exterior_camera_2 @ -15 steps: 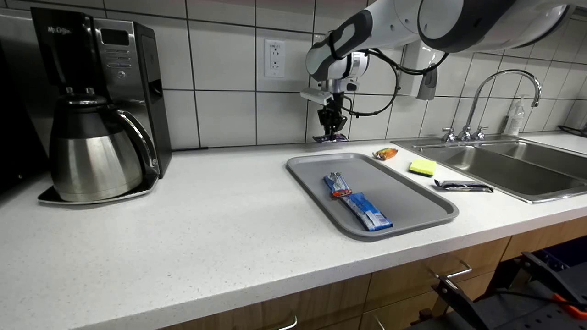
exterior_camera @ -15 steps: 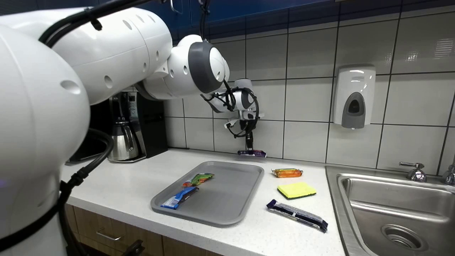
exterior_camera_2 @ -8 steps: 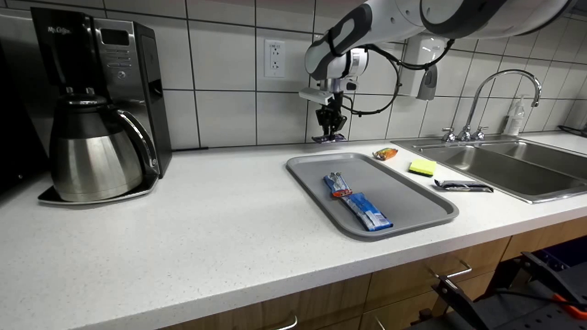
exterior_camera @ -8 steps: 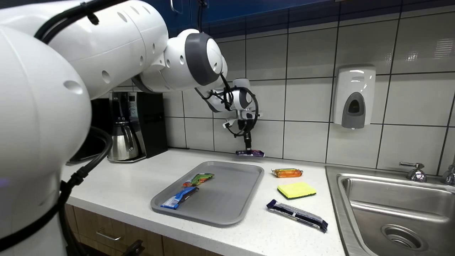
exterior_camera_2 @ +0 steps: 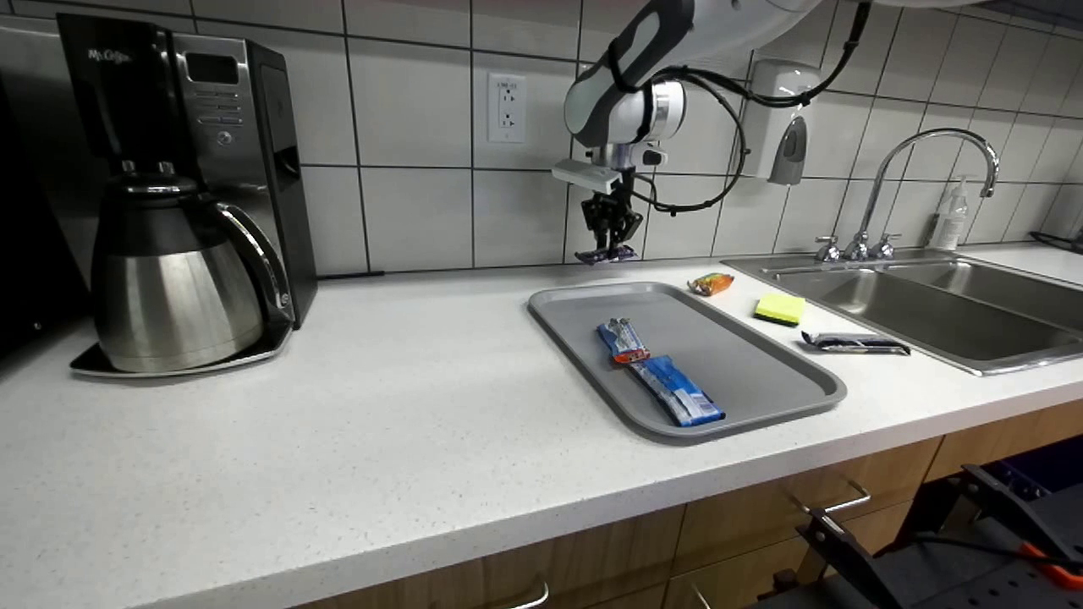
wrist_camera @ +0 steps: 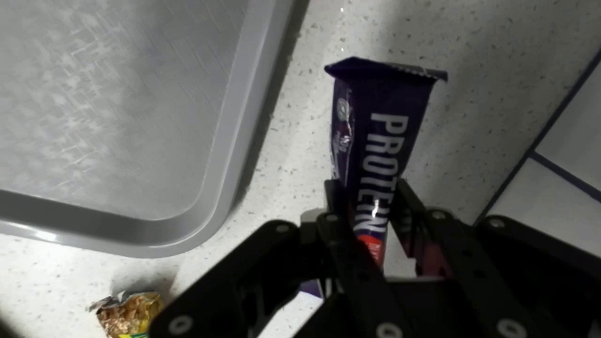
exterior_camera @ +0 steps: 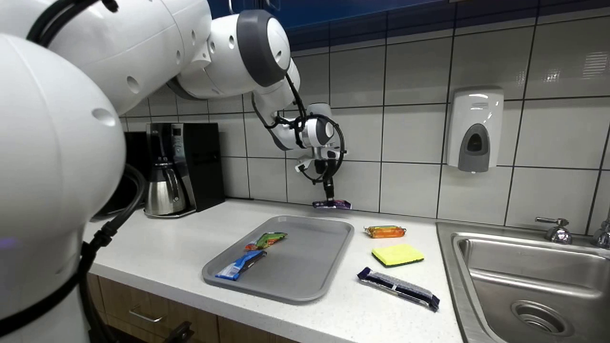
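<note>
Pincer [wrist_camera: 366, 192] pointing down grasps a purple bar [wrist_camera: 380, 150] lettered PROTEIN, squeezing it from both sides, and holds it above the desk [exterior_camera_2: 381, 423], near the tiled wall [exterior_camera: 414, 133]. In the wrist view the bar appears beside the rim of the grey tray [wrist_camera: 141, 117]. On that tray lie a small packet [exterior_camera: 269, 239], green and orange in an exterior view, and a blue packet [exterior_camera: 240, 266], their ends close together. In both exterior views an orange packet [exterior_camera: 385, 232], a yellow sponge [exterior_camera: 397, 255] with a dark underside and a dark blue bar [exterior_camera: 398, 288] lie on the desk between the tray and the sink [exterior_camera: 453, 267]. A coffee maker [exterior_camera_2: 220, 118] with a steel carafe [exterior_camera_2: 178, 304] stands well apart from the tray.
</note>
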Controlling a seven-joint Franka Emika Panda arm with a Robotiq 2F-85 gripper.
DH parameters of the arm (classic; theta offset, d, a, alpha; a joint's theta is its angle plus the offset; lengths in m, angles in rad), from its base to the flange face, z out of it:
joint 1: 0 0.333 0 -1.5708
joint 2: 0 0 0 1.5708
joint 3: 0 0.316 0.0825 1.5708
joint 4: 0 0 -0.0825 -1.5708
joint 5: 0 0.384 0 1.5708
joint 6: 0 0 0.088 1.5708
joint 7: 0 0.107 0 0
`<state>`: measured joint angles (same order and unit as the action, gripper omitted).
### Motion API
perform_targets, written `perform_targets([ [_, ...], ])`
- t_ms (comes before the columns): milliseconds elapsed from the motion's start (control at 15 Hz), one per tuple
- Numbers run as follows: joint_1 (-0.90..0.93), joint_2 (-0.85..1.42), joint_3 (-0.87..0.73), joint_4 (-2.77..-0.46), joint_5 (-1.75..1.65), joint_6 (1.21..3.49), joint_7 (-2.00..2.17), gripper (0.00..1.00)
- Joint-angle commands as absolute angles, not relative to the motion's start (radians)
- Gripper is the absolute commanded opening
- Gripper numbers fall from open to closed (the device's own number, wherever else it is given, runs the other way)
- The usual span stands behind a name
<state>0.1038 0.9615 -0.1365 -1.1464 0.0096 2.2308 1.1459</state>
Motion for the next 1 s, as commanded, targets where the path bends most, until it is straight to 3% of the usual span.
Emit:
perform_targets([
  [0,0.119,0.818,-0.134,-1.373,-0.005,2.314,1.102,0.07],
  [933,0.177,0.557,-0.144,-1.837,-0.047,2.497,1.009,0.07],
])
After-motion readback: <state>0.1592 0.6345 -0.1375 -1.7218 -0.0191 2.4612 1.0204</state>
